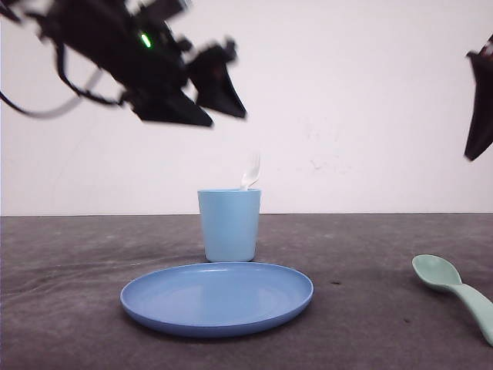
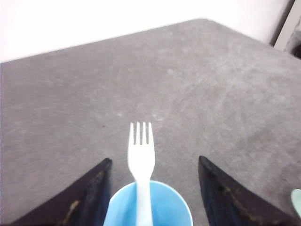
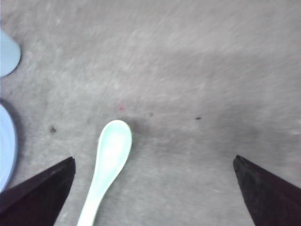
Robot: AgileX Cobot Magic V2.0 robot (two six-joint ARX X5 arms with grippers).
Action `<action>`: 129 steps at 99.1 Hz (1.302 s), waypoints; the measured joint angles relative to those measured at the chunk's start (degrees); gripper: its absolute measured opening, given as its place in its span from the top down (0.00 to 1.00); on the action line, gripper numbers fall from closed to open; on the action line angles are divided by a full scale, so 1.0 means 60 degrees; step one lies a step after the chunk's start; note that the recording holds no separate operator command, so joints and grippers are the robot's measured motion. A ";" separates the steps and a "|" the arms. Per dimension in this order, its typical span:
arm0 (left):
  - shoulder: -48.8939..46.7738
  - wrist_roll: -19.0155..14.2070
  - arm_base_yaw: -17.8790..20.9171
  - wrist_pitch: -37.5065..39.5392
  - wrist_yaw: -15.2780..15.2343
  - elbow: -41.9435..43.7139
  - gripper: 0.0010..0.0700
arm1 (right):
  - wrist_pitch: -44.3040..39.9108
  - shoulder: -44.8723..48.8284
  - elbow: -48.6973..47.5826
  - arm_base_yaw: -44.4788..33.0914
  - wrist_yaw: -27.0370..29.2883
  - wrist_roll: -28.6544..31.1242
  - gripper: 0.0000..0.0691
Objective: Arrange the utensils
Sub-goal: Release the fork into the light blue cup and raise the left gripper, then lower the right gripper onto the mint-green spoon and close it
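The white fork [image 1: 251, 171] stands in the light blue cup [image 1: 229, 225], tines up above the rim. In the left wrist view the fork [image 2: 141, 162] leans in the cup [image 2: 148, 205] between my left gripper's spread fingers. My left gripper [image 1: 214, 99] hangs open, high above and left of the cup, holding nothing. The mint-green spoon [image 1: 454, 289] lies flat on the table at the right. In the right wrist view the spoon [image 3: 107, 167] lies between the fingers, nearer one of them. My right gripper [image 3: 154, 165] is open above it.
A blue round plate [image 1: 217, 297] lies in front of the cup; its edge [image 3: 5, 150] shows in the right wrist view. The grey table [image 1: 362, 254] ends at a white wall behind. Bare tabletop lies between plate and spoon.
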 joint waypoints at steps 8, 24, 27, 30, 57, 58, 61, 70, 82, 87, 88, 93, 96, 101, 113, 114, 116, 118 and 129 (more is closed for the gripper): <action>-0.0769 -0.0022 0.0171 -0.1060 -0.0004 0.0000 0.51 | 0.0138 0.0466 0.0000 0.0153 -0.0233 0.0076 0.02; -0.2404 -0.0098 0.0648 -0.3217 -0.0004 0.0000 0.51 | 0.0437 0.1596 0.0000 0.0601 -0.0572 0.0106 0.02; -0.2685 -0.0102 0.0780 -0.3570 -0.0011 0.0000 0.51 | 0.0532 0.1789 0.0000 0.0696 -0.0576 0.0109 0.03; -0.2954 -0.0117 0.0918 -0.3916 -0.0025 0.0000 0.51 | 0.0619 0.1982 0.0000 0.0772 -0.0583 0.0120 0.03; -0.4717 -0.0138 0.2295 -0.6426 -0.0962 0.0000 0.51 | 0.1373 0.3373 0.0000 0.1424 -0.0586 0.0357 0.07; -0.4768 -0.0135 0.2342 -0.6495 -0.0984 0.0000 0.51 | 0.1395 0.3417 0.0000 0.1453 -0.0586 0.0361 0.07; -0.4907 -0.0138 0.2470 -0.6674 -0.1009 0.0000 0.51 | 0.1472 0.3519 0.0000 0.1534 -0.0586 0.0372 0.09; -0.5264 -0.0146 0.2769 -0.7078 -0.1009 0.0000 0.51 | 0.1759 0.3807 0.0000 0.1792 -0.0586 0.0448 0.13; -0.5588 -0.0153 0.3031 -0.7300 -0.1013 0.0000 0.51 | 0.2153 0.4025 0.0018 0.2080 -0.0554 0.0579 0.17; -0.5686 -0.0153 0.3078 -0.7308 -0.1013 0.0000 0.51 | 0.2291 0.4113 0.0033 0.2171 -0.0554 0.0601 0.22; -0.5705 -0.0153 0.3082 -0.7311 -0.1013 0.0000 0.51 | 0.2313 0.4124 0.0036 0.2189 -0.0550 0.0605 0.23; -0.5774 -0.0153 0.3082 -0.7329 -0.1013 0.0000 0.51 | 0.2401 0.4193 0.0044 0.2259 -0.0532 0.0623 0.30; -0.5799 -0.0153 0.3082 -0.7344 -0.1013 0.0000 0.51 | 0.2415 0.4218 0.0047 0.2277 -0.0510 0.0652 0.35; -0.5825 -0.0153 0.3082 -0.7359 -0.1013 0.0000 0.51 | 0.2419 0.4251 0.0047 0.2320 -0.0481 0.0696 0.45; -0.5832 -0.0153 0.3082 -0.7406 -0.1013 0.0000 0.51 | 0.2382 0.4317 0.0047 0.2379 -0.0492 0.0820 0.70; -0.5832 -0.0153 0.3082 -0.7417 -0.1013 0.0000 0.51 | 0.2382 0.4320 0.0044 0.2379 -0.0492 0.0823 0.72; -0.5832 -0.0153 0.3082 -0.7439 -0.1013 0.0000 0.51 | 0.2382 0.4324 0.0044 0.2379 -0.0492 0.0831 0.75; -0.5832 -0.0153 0.3082 -0.7457 -0.1013 0.0000 0.51 | 0.2382 0.4324 0.0044 0.2379 -0.0492 0.0838 0.78; -0.5832 -0.0153 0.3082 -0.7522 -0.1013 0.0000 0.51 | 0.2382 0.4324 0.0044 0.2379 -0.0492 0.0860 0.90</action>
